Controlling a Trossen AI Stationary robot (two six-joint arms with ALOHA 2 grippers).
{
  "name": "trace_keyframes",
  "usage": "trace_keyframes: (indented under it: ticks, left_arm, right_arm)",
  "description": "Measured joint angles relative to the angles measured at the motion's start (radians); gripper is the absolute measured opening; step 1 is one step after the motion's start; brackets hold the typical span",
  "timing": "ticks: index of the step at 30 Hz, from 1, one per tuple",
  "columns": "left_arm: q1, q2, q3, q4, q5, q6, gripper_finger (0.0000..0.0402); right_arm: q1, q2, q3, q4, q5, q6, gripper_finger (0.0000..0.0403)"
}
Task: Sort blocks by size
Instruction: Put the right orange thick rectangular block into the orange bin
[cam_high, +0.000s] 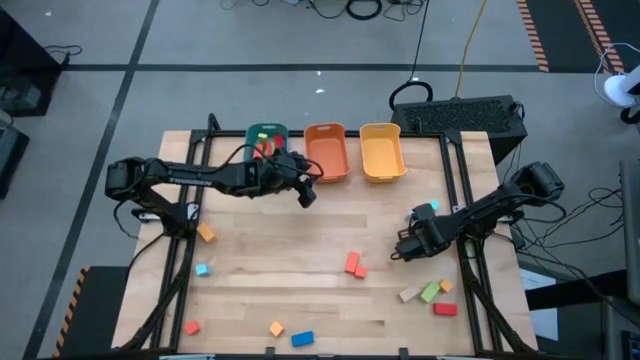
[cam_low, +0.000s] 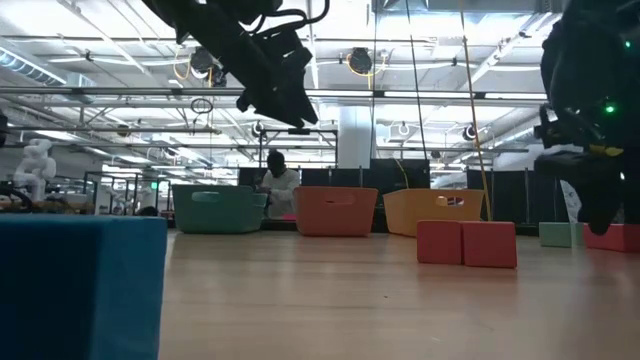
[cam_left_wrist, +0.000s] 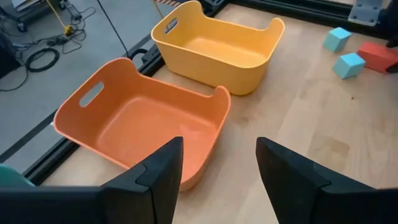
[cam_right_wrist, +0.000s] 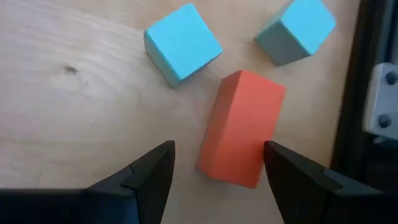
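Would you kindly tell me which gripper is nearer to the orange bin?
Left. The left gripper hovers just beside the orange bin, open; the right gripper is far across the table by the blocks.

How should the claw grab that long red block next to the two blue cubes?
Best from straight above, pinching the red block across its two long sides, near the middle. It lies flat, its narrow width fits between the right claw fingers, and the blue cubes sit clear beyond its far end.
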Motion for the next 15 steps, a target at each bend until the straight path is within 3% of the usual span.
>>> trace_keyframes:
  ticks: [8, 15]
  left_arm:
    - [-0.003, 0.000, 0.000, -0.016, -0.004, -0.002, 0.0205]
    - [-0.002, 0.000, 0.000, -0.010, -0.004, -0.002, 0.0205]
  right_arm:
    - [0.009, 0.000, -0.053, 0.043, -0.052, 0.127, 0.0231]
    - [0.003, 0.000, -0.054, 0.071, 0.035, 0.107, 0.0231]
